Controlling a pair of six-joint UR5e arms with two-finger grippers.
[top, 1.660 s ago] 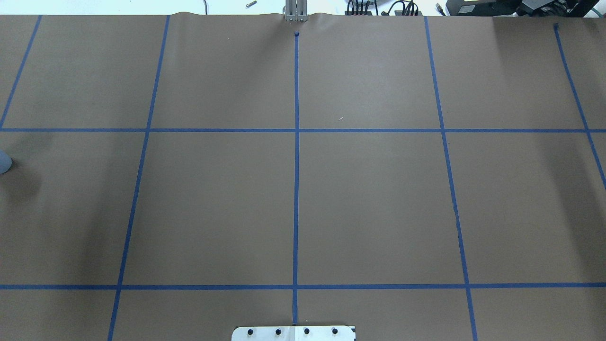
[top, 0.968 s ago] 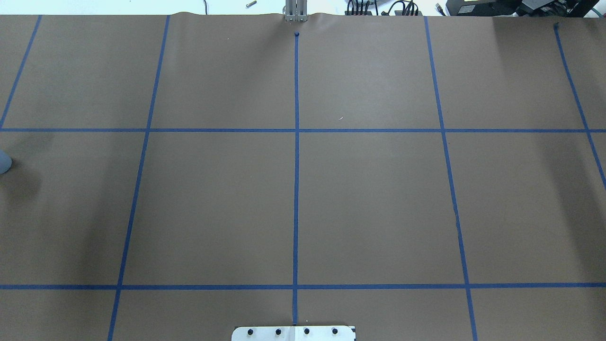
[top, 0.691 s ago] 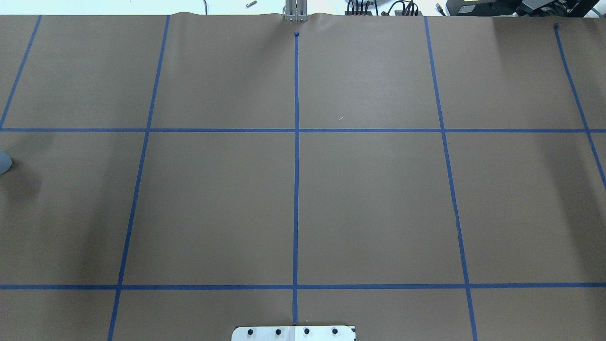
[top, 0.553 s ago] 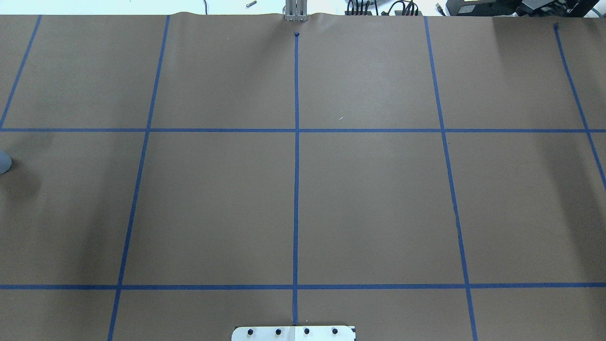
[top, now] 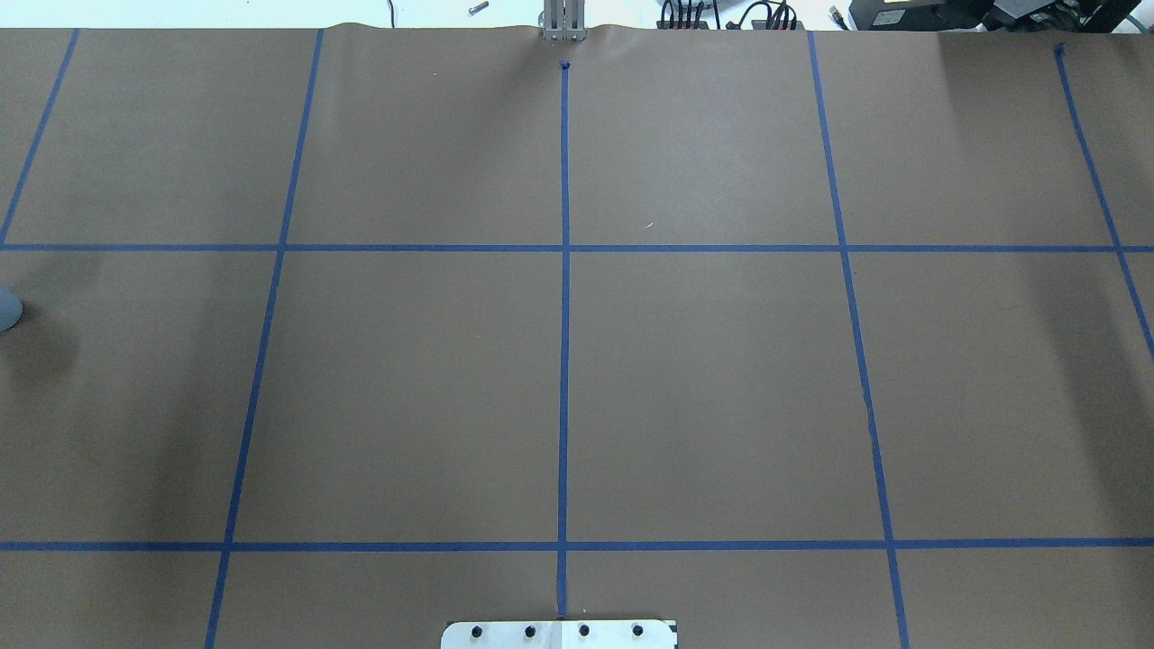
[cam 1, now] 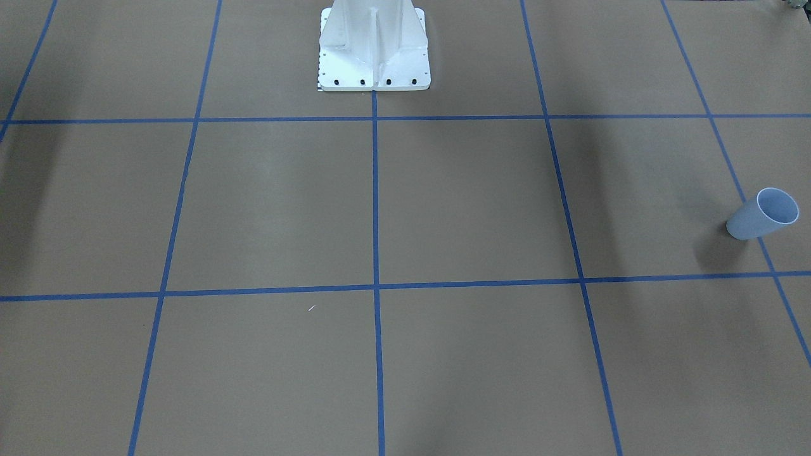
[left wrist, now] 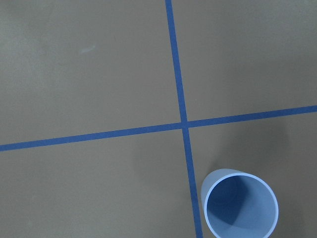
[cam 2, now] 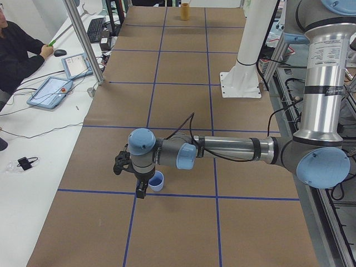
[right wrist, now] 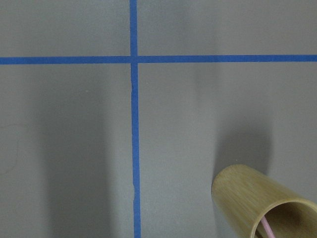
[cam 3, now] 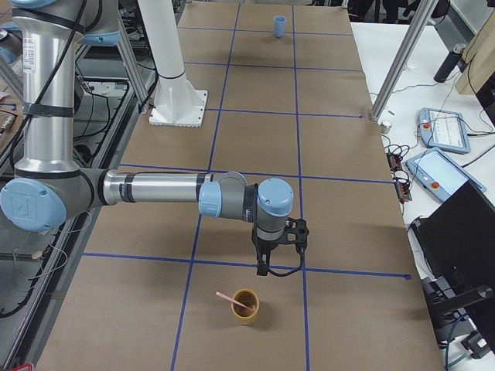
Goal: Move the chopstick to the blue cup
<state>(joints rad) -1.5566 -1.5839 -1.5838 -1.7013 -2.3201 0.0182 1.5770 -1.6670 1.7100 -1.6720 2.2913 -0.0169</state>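
Exterior right view: the thin pale-pink chopstick stands slanted in a tan bamboo cup, its free end leaning toward the robot's side, well apart from the pale-blue plastic cup at the far end of the brown-papered table. The right gripper hangs near the bamboo cup and the left gripper near the other — how wide either stands, I cannot tell.

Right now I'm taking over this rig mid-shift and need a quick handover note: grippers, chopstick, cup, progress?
Left gripper: beside the blue cup; open or shut cannot be told.
Right gripper: by the wooden cup; likewise cannot be told.
Chopstick: leaning in the wooden cup, at the far table end from the blue cup, which is upright and empty.
Done: nothing. Left: grasp chopstick, carry it over, drop it in.
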